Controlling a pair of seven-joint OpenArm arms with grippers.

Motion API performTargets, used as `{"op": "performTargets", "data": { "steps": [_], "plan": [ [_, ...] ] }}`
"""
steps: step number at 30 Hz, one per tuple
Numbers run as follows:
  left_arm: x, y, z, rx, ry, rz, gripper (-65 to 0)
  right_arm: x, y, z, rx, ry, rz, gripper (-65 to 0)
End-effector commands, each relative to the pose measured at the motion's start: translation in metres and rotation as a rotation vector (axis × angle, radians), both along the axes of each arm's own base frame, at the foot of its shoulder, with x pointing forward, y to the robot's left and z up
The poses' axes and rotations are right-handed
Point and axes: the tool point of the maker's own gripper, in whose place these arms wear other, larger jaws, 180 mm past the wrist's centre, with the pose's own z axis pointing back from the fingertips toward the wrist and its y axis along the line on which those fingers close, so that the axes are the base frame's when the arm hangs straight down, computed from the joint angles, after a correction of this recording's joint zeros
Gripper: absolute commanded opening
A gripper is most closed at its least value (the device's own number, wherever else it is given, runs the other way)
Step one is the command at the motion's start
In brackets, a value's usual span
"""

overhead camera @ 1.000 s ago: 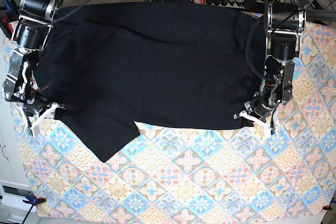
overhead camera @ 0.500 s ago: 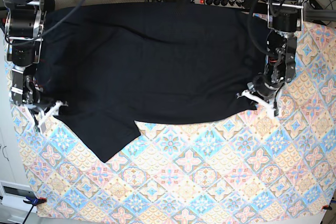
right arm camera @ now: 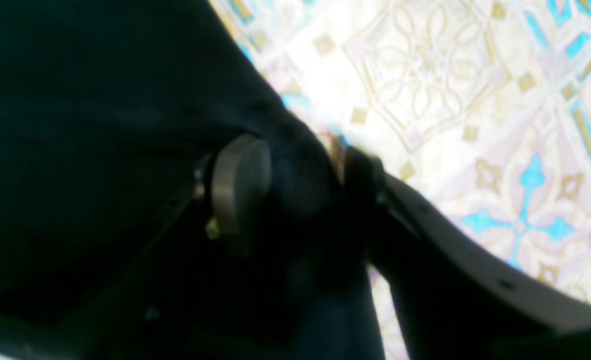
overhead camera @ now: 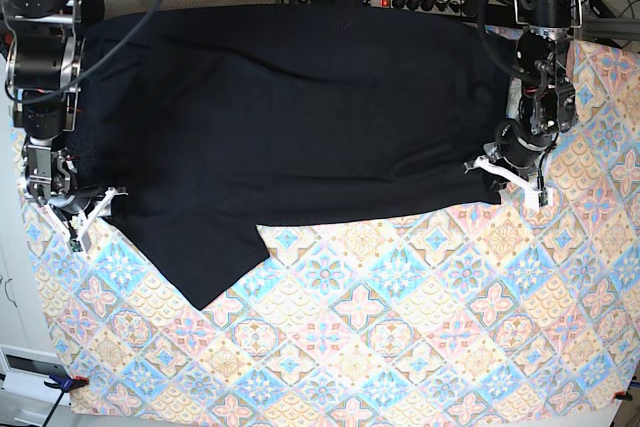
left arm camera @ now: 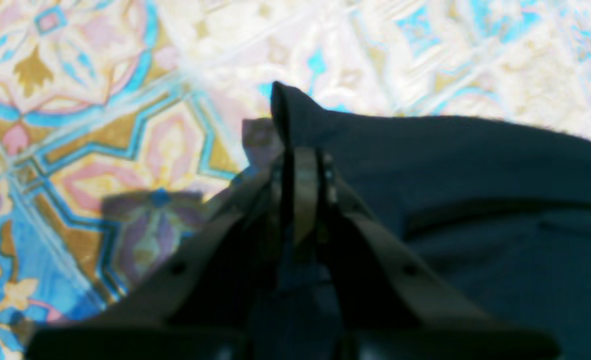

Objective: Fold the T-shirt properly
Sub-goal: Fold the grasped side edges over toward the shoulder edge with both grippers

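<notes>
1. Black and matte, the T-shirt (overhead camera: 290,127) lies spread across the far half of the patterned tablecloth (overhead camera: 400,347), with one sleeve (overhead camera: 215,267) jutting toward the near side at the base view's left.
2. From the base view, each arm is at one end of the shirt's near edge: the left gripper (overhead camera: 512,179) at that view's right, the right gripper (overhead camera: 85,212) at its left.
3. Only the left wrist view shows that arm's fingers pressed nearly together on a raised peak of black cloth (left arm camera: 295,112).
4. Only the right wrist view shows a bunched fold (right arm camera: 295,175) lying between that arm's two fingers, which stand somewhat apart around it.
5. Both wrist views are blurred, and the collar's label cannot be made out.
6. Cables and a power strip (overhead camera: 420,2) lie beyond the shirt's far edge.
</notes>
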Motion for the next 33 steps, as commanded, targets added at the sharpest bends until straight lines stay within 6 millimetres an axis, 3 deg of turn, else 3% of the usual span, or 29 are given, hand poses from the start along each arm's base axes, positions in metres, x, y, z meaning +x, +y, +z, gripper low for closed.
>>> {"op": "performTargets", "data": {
  "steps": [1,5,9,13,15,19,22,28,33],
  "plan": [
    [0.010,0.006,0.017,0.017,-0.056,-0.004,-65.0,0.020,-0.013,0.025,-0.013,-0.077,-0.014,-37.4],
    [0.008,0.003,0.020,0.019,-0.064,-0.012,-65.0,0.007,-0.015,0.011,0.000,-0.037,-0.037,-32.8],
    [0.008,0.003,0.020,0.019,-0.064,-0.012,-65.0,0.003,-0.015,0.007,0.005,-0.029,-0.042,-33.1],
    [0.009,0.003,0.020,0.019,-0.065,-0.012,-65.0,-0.013,0.000,-0.007,0.056,0.009,0.015,-37.2],
    [0.010,0.004,0.021,0.019,-0.067,-0.011,-65.0,-0.020,0.013,-0.011,0.103,0.027,0.069,-43.0],
    [0.010,0.004,0.021,0.019,-0.069,-0.011,-65.0,-0.012,0.018,-0.003,0.129,-0.030,0.085,-57.2],
    [0.012,0.010,0.024,0.026,-0.078,0.006,-65.0,-0.009,0.019,-0.001,0.131,-0.044,0.087,-63.0],
    [0.036,0.023,0.047,0.030,-0.143,0.046,-65.0,0.009,0.011,0.018,0.160,-0.118,0.033,-63.9],
    [0.056,0.035,0.069,0.033,-0.204,0.079,-65.0,0.030,0.012,0.044,0.135,-0.196,0.064,-63.9]
  ]
}}
